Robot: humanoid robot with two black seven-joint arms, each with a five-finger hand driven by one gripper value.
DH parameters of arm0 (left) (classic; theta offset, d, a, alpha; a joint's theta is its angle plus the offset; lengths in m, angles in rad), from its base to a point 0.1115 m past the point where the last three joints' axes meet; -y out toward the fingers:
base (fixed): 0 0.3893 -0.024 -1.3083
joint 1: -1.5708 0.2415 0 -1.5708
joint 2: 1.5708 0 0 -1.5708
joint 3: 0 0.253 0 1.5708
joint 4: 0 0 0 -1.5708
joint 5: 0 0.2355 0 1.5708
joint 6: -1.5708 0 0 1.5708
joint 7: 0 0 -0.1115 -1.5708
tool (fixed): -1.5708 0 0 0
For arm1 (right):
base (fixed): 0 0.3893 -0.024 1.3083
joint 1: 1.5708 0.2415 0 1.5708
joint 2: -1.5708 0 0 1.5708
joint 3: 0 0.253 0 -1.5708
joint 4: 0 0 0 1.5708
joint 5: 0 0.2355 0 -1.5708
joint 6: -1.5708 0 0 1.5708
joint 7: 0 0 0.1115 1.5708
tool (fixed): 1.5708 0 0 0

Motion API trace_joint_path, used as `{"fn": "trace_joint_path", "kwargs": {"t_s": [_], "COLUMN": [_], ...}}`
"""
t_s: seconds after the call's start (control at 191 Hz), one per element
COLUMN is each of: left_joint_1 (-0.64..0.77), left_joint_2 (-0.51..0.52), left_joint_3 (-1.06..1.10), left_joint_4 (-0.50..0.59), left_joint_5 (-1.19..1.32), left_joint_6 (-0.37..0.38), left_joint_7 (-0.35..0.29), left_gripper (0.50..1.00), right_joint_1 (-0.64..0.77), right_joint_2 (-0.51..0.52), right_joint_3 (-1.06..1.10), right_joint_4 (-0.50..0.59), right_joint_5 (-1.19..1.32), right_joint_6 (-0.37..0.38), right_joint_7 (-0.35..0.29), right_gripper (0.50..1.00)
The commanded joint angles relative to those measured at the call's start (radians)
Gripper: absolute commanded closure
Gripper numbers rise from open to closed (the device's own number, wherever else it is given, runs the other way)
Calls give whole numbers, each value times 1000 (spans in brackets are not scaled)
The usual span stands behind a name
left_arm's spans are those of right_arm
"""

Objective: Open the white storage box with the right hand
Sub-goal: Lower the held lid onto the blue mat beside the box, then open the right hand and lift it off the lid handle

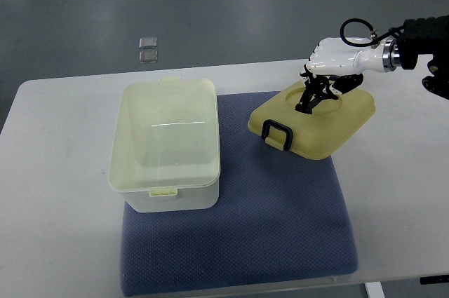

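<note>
The white storage box stands open on the left part of a blue mat on the white table, its inside bare. Its pale yellow lid, with a black latch at the near edge, is held up tilted just right of the box, partly over the mat. The right hand reaches in from the right, fingers curled down onto the lid's recessed top, gripping it.

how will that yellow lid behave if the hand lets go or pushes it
The lid looks like stiff, light moulded plastic. Tilted, partly over the blue mat, it would probably drop flat once the right hand releases, and might slide on the table.
</note>
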Motion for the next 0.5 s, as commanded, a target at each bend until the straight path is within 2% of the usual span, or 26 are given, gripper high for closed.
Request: {"fn": "trace_joint_path", "kwargs": {"t_s": [0.0,0.136,0.142,0.147,0.152,0.157,0.163,0.168,0.173,0.178,0.184,0.189,0.199,0.205,0.21,0.215,0.22,0.226,0.241,0.252,0.294,0.309,0.336,0.493], "left_joint_1": [0,0,0,0,0,0,0,0,0,0,0,0,0,0,0,0,0,0,0,0,0,0,0,0], "left_joint_2": [0,0,0,0,0,0,0,0,0,0,0,0,0,0,0,0,0,0,0,0,0,0,0,0], "left_joint_3": [0,0,0,0,0,0,0,0,0,0,0,0,0,0,0,0,0,0,0,0,0,0,0,0], "left_joint_4": [0,0,0,0,0,1,1,0,0,0,0,0,0,0,0,0,0,0,0,1,0,0,0,0], "left_joint_5": [0,0,-1,-1,-1,-1,-1,0,0,0,0,0,0,0,0,0,0,0,0,-1,0,0,-1,0], "left_joint_6": [0,0,0,0,0,0,0,0,0,0,0,0,0,0,0,0,0,0,0,0,0,0,0,0], "left_joint_7": [0,0,0,0,0,0,0,0,0,0,0,0,0,0,0,0,0,0,0,0,0,0,0,0], "left_gripper": [500,500,500,500,500,500,500,500,500,500,500,500,500,500,500,500,500,500,500,500,500,500,500,500], "right_joint_1": [-5,-5,-5,-5,-5,-5,-5,-7,-7,-7,-7,-7,-7,-7,-7,-7,-7,-7,-7,-8,-7,-7,-7,-1], "right_joint_2": [16,32,34,34,34,34,34,35,35,35,35,35,35,35,35,35,35,35,35,35,34,34,29,20], "right_joint_3": [3,11,11,11,11,9,9,9,9,9,9,10,11,11,11,11,11,11,11,11,11,11,12,21], "right_joint_4": [-2,8,9,11,11,12,12,12,12,14,14,17,17,18,18,20,20,23,26,32,40,43,47,60], "right_joint_5": [2,12,14,15,15,15,15,17,17,17,17,19,19,20,20,20,20,22,22,23,23,25,28,69], "right_joint_6": [-3,-16,-19,-23,-23,-29,-29,-34,-34,-40,-40,-46,-46,-51,-51,-55,-55,-59,-63,-66,-68,-71,-72,-68], "right_joint_7": [0,0,0,0,0,0,0,0,0,0,0,0,0,0,0,0,0,0,0,0,0,0,0,0], "right_gripper": [1000,1000,992,961,961,932,932,902,901,871,871,834,834,792,791,751,750,716,691,652,621,595,572,572]}}
